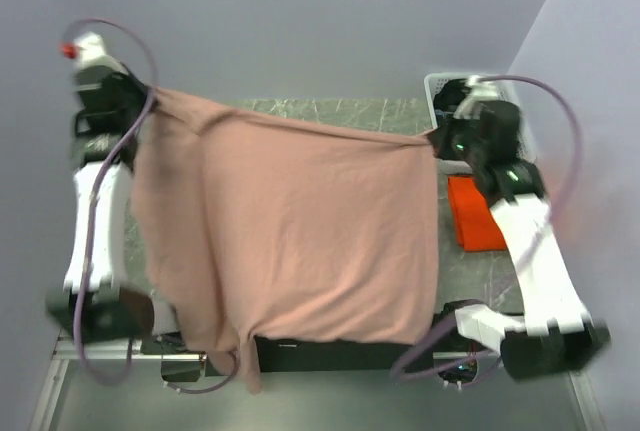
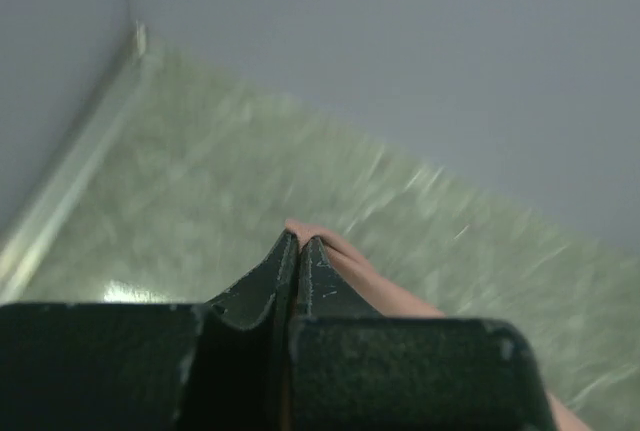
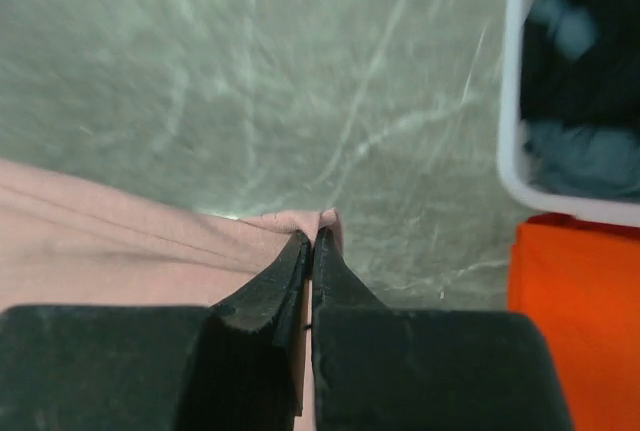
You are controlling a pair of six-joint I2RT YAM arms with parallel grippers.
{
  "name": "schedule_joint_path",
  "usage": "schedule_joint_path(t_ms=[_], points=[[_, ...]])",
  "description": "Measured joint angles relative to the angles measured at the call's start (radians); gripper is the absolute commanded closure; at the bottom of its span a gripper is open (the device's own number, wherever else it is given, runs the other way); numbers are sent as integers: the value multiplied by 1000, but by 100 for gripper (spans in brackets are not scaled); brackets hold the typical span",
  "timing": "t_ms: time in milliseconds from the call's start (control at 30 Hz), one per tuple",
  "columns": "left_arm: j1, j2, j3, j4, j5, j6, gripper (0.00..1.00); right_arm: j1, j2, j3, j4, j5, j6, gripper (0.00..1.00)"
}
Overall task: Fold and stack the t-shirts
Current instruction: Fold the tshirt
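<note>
Nearest the arm bases, well below both hands, the lower edge of the dusty-pink tee (image 1: 300, 231) hangs past the near rim of the surface (image 1: 330, 111), with one narrow flap of cloth trailing lowest on the left hand's side. From there the tee rises as one broad, lightly creased sheet, covering most of the surface between the two arms; no graphic shows on the side facing the top camera. To the outer side of the right hand (image 3: 312, 236) and a little nearer than it, the bright-orange tee (image 1: 472, 213) lies flat on the surface as a compact rectangle, apart from the pink cloth. Farther on, the pink tee's top edge runs taut from one hand to the other. The left hand (image 2: 298, 241) has its fingers pressed together on a small fold of pink cloth at one far corner, the fabric peeking out just past its tips and along its right side. The right hand is likewise clamped on the opposite corner, with pink cloth bunched to its left. Beyond the right hand, just to its outer side, stands the white basket (image 3: 515, 151) with dark cloth inside, its wall meeting the orange tee's far edge.
</note>
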Motion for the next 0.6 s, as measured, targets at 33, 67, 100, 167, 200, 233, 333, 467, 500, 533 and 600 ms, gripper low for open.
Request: schedule_joint_path(t_ms=[33,67,100,167,200,233,333,467,500,533,600], points=[[-12,74,-44,6,12,4,96,0,65,-27,28,-2,-1,98],[-21,140,-74,12,14,7,96,0,143,-54,63,-4,-2,98],[-32,215,-98,14,16,12,96,-1,221,-74,96,-6,-2,99],[-51,341,-114,16,25,21,96,-1,355,-99,149,-13,-1,99],[-60,410,-113,23,29,23,97,-1,427,-107,177,-16,-1,99],[-65,459,-111,31,34,24,98,-1,496,-108,202,-18,-1,99],[-72,589,-89,42,42,26,98,-2,669,-74,242,-22,-5,99],[-70,686,-30,59,41,26,98,-2,855,45,254,-29,-20,99],[-69,704,-2,60,41,26,98,-2,883,77,256,-31,-23,99],[-69,724,32,59,40,26,98,-2,906,104,255,-33,-25,99],[-68,760,101,60,42,25,98,-2,949,173,254,-40,-26,99]])
